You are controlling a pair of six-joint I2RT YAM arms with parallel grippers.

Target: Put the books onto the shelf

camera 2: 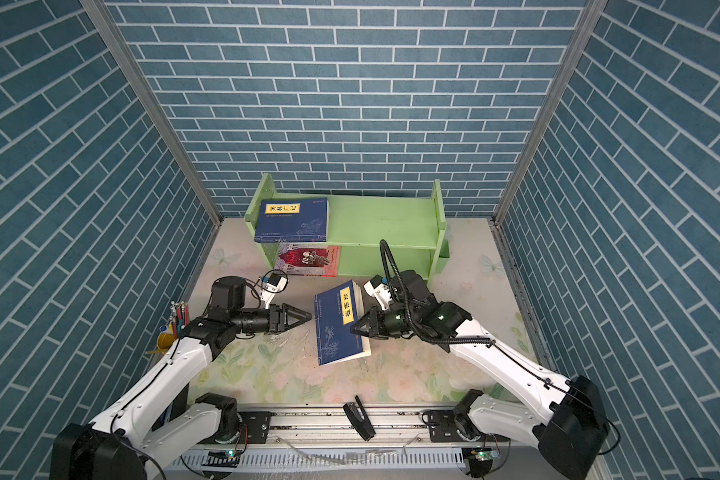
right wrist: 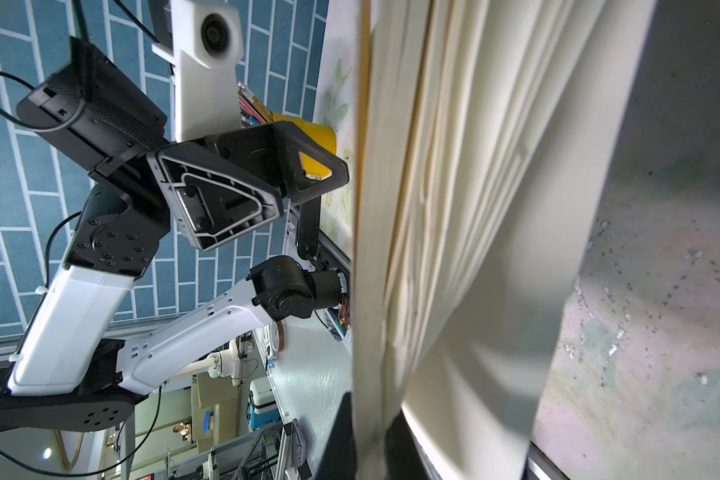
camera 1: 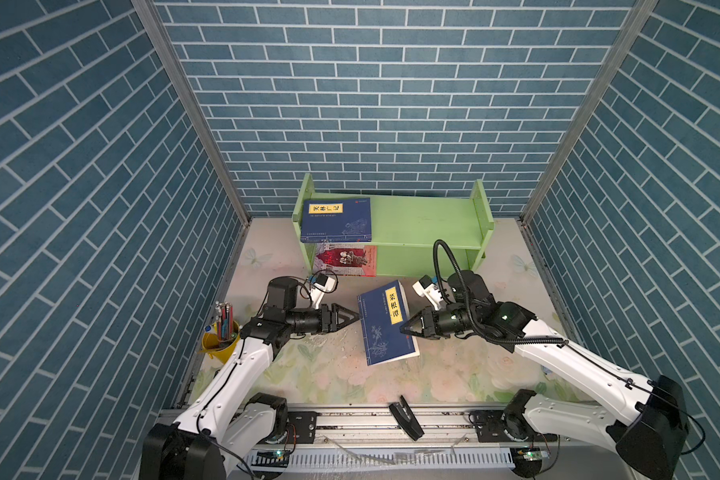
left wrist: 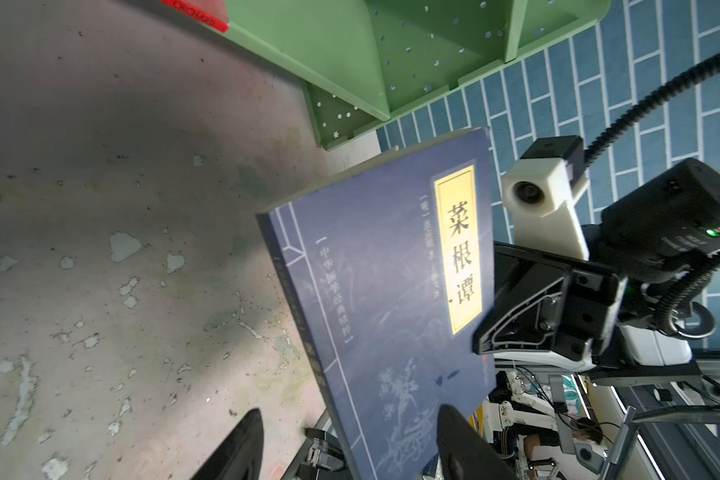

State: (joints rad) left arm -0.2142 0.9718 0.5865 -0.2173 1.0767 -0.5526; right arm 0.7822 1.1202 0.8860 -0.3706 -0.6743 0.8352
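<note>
A dark blue book [camera 1: 385, 322] with a yellow title label is tilted up off the floral mat, and my right gripper [camera 1: 406, 328] is shut on its page edge; cream pages [right wrist: 433, 208] fan out from the shut jaws [right wrist: 371, 449]. My left gripper [camera 1: 352, 318] is open just left of the book's spine. In the left wrist view, its fingertips [left wrist: 246, 444] stand either side of the book's lower cover [left wrist: 391, 311]. On the light green shelf [camera 1: 425, 224], another blue book [camera 1: 336, 221] lies flat on the upper tier. A red illustrated book [camera 1: 346, 259] lies on the lower tier.
A yellow cup of pens [camera 1: 221, 336] stands at the mat's left edge beside the left arm. A black clip-like piece [camera 1: 406, 417] lies on the front rail. Blue brick walls close in on three sides, with the shelf against the back wall.
</note>
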